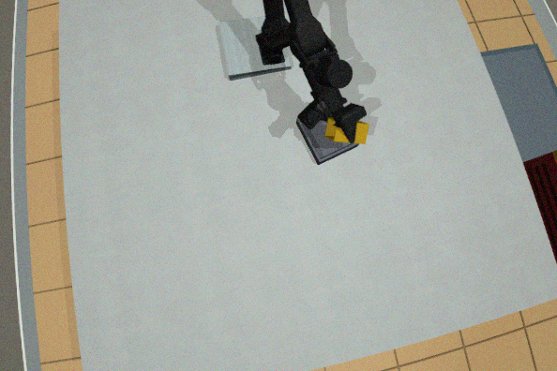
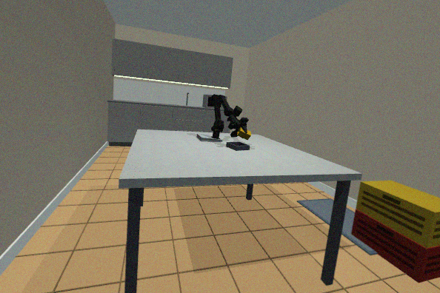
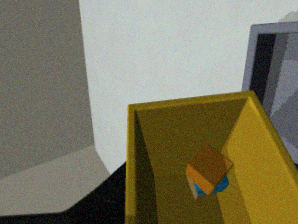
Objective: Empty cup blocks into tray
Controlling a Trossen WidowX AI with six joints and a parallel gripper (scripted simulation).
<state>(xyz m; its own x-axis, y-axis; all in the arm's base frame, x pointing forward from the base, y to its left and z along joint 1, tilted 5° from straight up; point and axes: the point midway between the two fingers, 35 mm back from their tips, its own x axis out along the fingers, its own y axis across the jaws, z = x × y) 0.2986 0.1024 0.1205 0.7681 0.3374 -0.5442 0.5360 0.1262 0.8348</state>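
Pinching the yellow cup [image 1: 361, 133] [image 2: 244, 133] [image 3: 272, 145], end effector [image 1: 334, 117] [image 2: 240, 132] above the tray [image 1: 323, 157] [image 2: 238, 146] [image 3: 254, 55], cup's long axis slanted, blocks [image 3: 209, 170] inside.

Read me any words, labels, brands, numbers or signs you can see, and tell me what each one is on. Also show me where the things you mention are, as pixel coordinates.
There is no readable text in any view.
The yellow crate [image 2: 407, 194] and red crate [image 2: 374, 234] [image 1: 539, 178] show only dark slots, no lettering.
The yellow cup [image 1: 361, 133] [image 2: 244, 134] [image 3: 190, 120] shows no marking on its visible sides.
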